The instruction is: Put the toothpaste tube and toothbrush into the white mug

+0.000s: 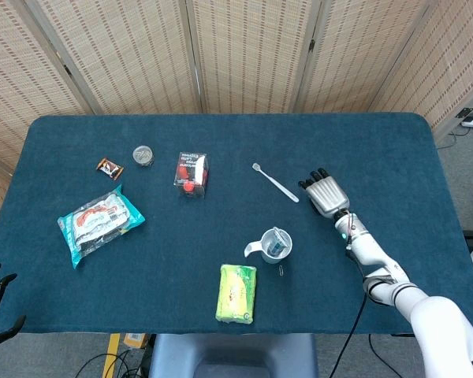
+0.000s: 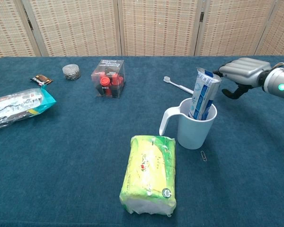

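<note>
The toothpaste tube already stands in my white mug; the toothbrush lies flat on the desk beyond it. My right robot hand hovers just beside its handle, fingers apart, holding nothing. Next I judge: reach over and pinch that thin handle.

Light was bright, even and diffuse, seemingly from overhead. The white mug cast only a faint, soft shadow around its base. Both views were sharp, without glare.
</note>
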`<state>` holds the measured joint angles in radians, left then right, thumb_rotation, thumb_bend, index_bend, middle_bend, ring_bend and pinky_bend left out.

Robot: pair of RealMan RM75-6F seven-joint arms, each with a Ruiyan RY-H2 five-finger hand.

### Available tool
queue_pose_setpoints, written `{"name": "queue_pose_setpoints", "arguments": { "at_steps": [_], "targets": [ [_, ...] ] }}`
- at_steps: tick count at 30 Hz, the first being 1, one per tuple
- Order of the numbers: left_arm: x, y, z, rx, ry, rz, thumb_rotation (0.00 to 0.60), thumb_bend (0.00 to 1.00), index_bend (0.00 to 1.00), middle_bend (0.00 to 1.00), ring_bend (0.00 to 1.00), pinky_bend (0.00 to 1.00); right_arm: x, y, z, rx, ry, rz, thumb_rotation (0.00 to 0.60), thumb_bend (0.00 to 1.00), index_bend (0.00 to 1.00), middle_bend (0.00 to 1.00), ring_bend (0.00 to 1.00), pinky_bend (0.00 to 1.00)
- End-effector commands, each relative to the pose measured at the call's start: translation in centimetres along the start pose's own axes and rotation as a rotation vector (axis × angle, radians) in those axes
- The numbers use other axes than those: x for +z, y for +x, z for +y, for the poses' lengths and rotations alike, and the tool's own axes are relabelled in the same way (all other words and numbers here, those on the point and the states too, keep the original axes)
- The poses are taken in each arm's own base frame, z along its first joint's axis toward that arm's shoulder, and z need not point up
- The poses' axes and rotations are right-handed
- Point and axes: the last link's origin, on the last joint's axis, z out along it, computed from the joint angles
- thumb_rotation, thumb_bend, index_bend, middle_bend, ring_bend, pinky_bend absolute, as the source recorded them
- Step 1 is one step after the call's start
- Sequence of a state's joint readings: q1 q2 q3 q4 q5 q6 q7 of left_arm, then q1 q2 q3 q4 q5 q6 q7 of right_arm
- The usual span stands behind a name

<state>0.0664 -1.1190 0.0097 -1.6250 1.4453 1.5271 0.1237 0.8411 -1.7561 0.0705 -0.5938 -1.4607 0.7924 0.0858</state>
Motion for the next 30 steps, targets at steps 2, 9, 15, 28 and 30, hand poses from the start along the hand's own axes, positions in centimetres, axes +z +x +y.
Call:
{"name": "queue_pose_setpoints", "arguments": {
  "at_steps": [2,9,15,28,30],
  "targets": [
    [-0.2,0.0,0.0,0.001,0.002,-0.001,0.6,0.31,0.19,0.04,0.04,0.13,1.6,0.2,-2.4,0.017,0.014,-0.017,0.6,0.51,0.1,0.23,0.12,0.15],
    [-0.4,0.2,-0.3,0.002,0.011,0.002,0.6,0.31,0.19,0.04,0.04,0.13,3.5,0.2,-4.1,-0.005,-0.002,-0.057,0.6,0.51,0.02,0.17,0.07,0.12],
    [-0.4,0.1,-0.2,0.003,0.011,-0.001,0.6,0.31,0.19,0.04,0.04,0.13,4.3,0.2,-4.8,0.012,-0.016,-0.083,0.6,0.52,0.02,0.17,0.07,0.12],
    [-0.4,0.2,-0.4,0.005,0.02,0.0,0.6,0.31,0.19,0.04,0.04,0.13,5.0,0.3,-7.3,0.023,0.06,-0.086,0.6,0.52,0.02,0.17,0.06,0.11],
    [-0.4,0.2,-0.4,0.005,0.019,-0.001,0.6,0.31,0.19,0.04,0.04,0.13,4.8,0.2,-7.6,0.02,0.085,-0.082,0.6,0.52,0.02,0.18,0.06,0.11]
  ]
}}
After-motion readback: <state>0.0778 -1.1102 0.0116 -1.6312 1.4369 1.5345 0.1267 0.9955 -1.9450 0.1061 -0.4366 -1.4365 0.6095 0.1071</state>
